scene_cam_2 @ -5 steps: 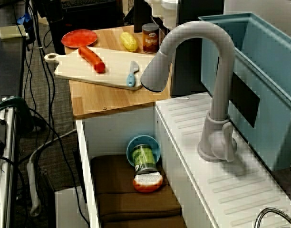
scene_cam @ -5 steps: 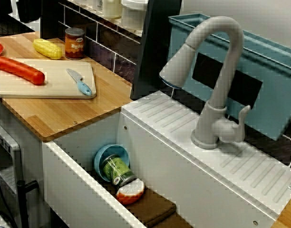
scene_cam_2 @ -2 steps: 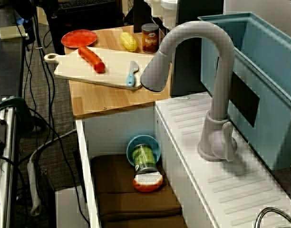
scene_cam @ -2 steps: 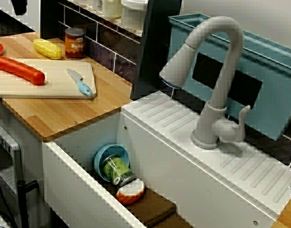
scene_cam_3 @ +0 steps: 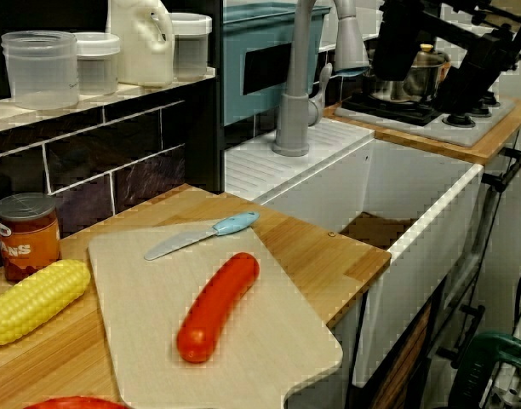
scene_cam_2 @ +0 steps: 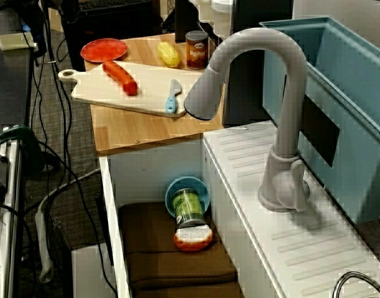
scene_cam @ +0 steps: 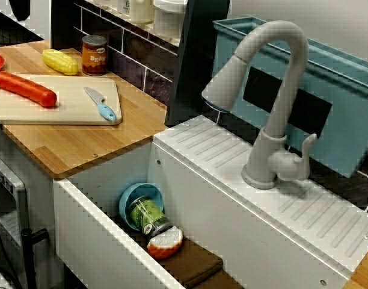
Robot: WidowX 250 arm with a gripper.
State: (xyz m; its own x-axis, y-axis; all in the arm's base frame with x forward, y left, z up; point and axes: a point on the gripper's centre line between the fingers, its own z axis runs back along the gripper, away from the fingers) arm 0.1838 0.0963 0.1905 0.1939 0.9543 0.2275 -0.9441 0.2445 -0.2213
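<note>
The tool [scene_cam: 18, 7] has edged farther off-frame, opening untellable; only board-end view shows pot [scene_cam_3: 405, 78].

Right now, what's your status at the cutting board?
Gripper at frame's top edge, jaws unreadable. Red sausage flat on cutting board, untouched. Knife beside it, apart; corn and can behind.

Tabletop [scene_cam: 82, 147]: matt wood, visible grain. Board [scene_cam_3: 269, 341]: pale smooth wood. Sausage [scene_cam_3: 216, 305]: glossy red plastic. Corn [scene_cam_3: 31, 300]: bumpy yellow plastic. Knife [scene_cam_3: 201, 237]: matt grey blade, blue plastic handle. Can [scene_cam_3: 26, 234]: metal, paper label. Faucet [scene_cam: 290, 84]: matt grey. Sink [scene_cam: 196, 205]: smooth white, brown cloth [scene_cam_2: 171, 264] inside.
</note>
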